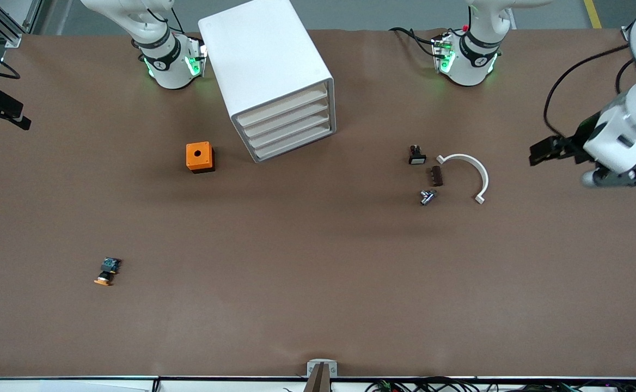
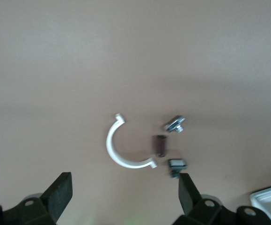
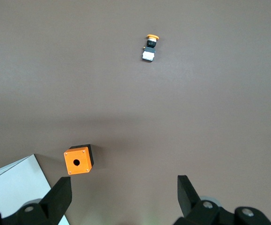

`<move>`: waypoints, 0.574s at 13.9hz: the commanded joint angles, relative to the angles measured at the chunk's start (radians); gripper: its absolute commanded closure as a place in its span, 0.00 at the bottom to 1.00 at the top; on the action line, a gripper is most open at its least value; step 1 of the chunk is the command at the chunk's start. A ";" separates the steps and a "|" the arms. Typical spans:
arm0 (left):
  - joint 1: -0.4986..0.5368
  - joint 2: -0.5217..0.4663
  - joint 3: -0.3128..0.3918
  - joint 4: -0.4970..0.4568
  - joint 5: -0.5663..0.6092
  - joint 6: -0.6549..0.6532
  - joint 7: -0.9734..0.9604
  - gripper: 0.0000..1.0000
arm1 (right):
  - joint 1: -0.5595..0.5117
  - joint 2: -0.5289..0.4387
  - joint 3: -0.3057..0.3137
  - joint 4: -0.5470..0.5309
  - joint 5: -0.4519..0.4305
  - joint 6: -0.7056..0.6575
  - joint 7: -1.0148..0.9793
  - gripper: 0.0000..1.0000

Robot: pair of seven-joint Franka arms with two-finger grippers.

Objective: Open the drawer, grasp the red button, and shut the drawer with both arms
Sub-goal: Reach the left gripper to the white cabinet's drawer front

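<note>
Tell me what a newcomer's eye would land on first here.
The white drawer cabinet stands between the arms' bases, all drawers shut. Beside it, toward the right arm's end, sits the orange box; the orange-capped button lies nearer the front camera. Toward the left arm's end lies a white half-ring beside a few small parts. No red-capped button shows.

Drawer cabinet (image 1: 274, 76): on table (image 1: 318, 272), between the two arm bases, drawers all shut.
Box with hole (image 1: 200, 157): beside cabinet, toward right arm's end.
Capped button (image 1: 108, 271): well apart, nearer front camera than box.
Curved clamp (image 1: 473, 171): toward left arm's end.
Switch (image 1: 417, 155), small block (image 1: 436, 176), bolt (image 1: 428, 196): beside clamp, in a row, bolt nearest front camera.
</note>
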 commanded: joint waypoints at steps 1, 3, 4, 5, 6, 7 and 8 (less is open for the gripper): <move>-0.020 0.081 -0.023 0.023 -0.031 0.044 -0.126 0.00 | -0.012 -0.022 0.006 -0.012 -0.014 0.008 -0.016 0.00; -0.062 0.132 -0.025 0.025 -0.036 0.083 -0.225 0.00 | -0.012 -0.022 0.008 -0.012 -0.014 0.007 -0.016 0.00; -0.088 0.156 -0.025 0.026 -0.037 0.093 -0.293 0.00 | -0.012 -0.021 0.006 -0.012 -0.014 0.007 -0.016 0.00; -0.112 0.179 -0.025 0.029 -0.037 0.107 -0.392 0.00 | -0.012 -0.022 0.006 -0.009 -0.014 0.007 -0.016 0.00; -0.138 0.202 -0.025 0.032 -0.039 0.122 -0.483 0.00 | -0.011 -0.022 0.008 -0.008 -0.014 0.004 -0.016 0.00; -0.157 0.231 -0.026 0.034 -0.039 0.126 -0.550 0.00 | -0.011 -0.022 0.006 -0.008 -0.014 0.004 -0.016 0.00; -0.187 0.265 -0.026 0.041 -0.043 0.129 -0.628 0.00 | -0.012 -0.021 0.006 -0.006 -0.014 0.004 -0.016 0.00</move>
